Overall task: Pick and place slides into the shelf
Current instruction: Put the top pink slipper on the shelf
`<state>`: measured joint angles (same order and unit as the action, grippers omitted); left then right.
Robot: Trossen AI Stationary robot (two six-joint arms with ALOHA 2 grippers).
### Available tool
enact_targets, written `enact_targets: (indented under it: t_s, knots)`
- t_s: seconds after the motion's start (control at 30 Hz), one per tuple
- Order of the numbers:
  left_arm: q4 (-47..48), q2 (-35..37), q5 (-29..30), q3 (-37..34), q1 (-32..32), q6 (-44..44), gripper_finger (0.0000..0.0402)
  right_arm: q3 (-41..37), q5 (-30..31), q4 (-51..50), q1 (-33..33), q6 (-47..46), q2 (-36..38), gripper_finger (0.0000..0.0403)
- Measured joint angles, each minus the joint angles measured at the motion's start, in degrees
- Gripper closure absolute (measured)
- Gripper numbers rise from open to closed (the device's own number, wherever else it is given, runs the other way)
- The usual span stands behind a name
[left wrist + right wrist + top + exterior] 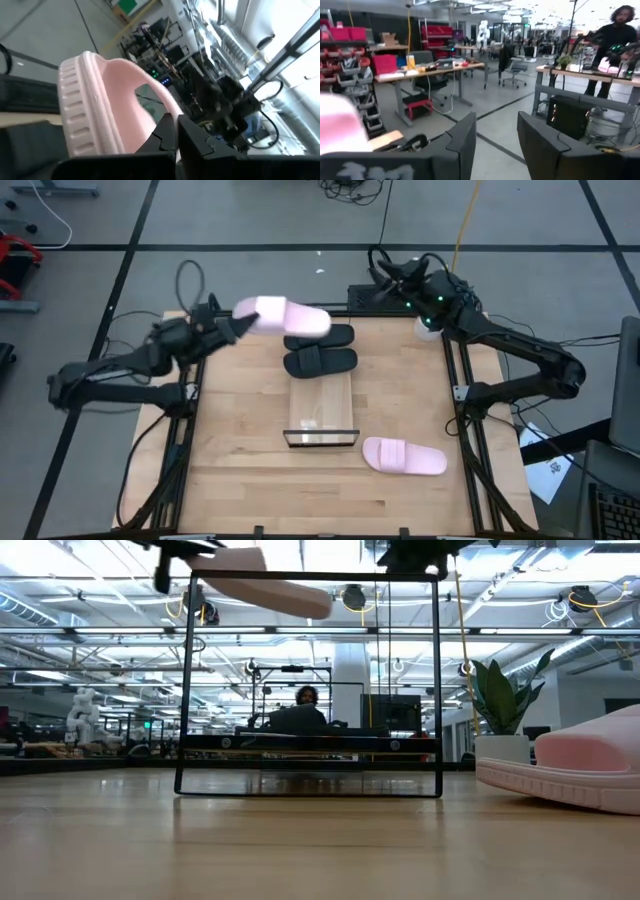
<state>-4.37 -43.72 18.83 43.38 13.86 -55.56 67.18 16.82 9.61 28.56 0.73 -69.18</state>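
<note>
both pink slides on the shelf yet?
No. In the high view one pink slide lies on the tabletop beside the shelf, and the left gripper holds the other pink slide in the air.

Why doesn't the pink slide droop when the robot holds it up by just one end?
Probably because it is stiff foam: the pink slide juts out nearly straight from the left gripper, held shut on its edge. It likely weighs little, since that small pinch carries it. Its ridged side may help against slipping.
</note>
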Motion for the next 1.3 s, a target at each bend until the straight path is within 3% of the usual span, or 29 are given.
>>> enact_targets:
  t_s: [0.33, 0.63, 0.77, 0.93, 1.3]
  knots:
    - [-14.13, -11.59, 19.61, 0.01, -18.92, -0.72, 0.0401, 0.00, 8.28, -5.00, 0.26, 1.96, 3.20, 0.0268]
    - [-14.41, -17.75, 43.38, 4.03, -36.67, -0.41, 0.0401, 0.00, 8.72, -8.89, 0.26, 1.83, 6.62, 0.0268]
    - [-14.27, -20.75, 51.05, 6.27, -41.63, -0.23, 0.0401, 0.00, 8.69, -8.70, 0.26, 1.51, 8.78, 0.0268]
    - [-14.31, -23.11, 54.69, 6.80, -44.07, -2.14, 0.0401, 0.04, 8.70, -9.09, 0.24, 1.49, 9.94, 0.0268]
    - [-13.88, -26.12, 54.23, 6.84, -43.80, -7.04, 0.0401, 0.04, 8.90, -17.38, 0.24, -0.72, 9.78, 0.0268]
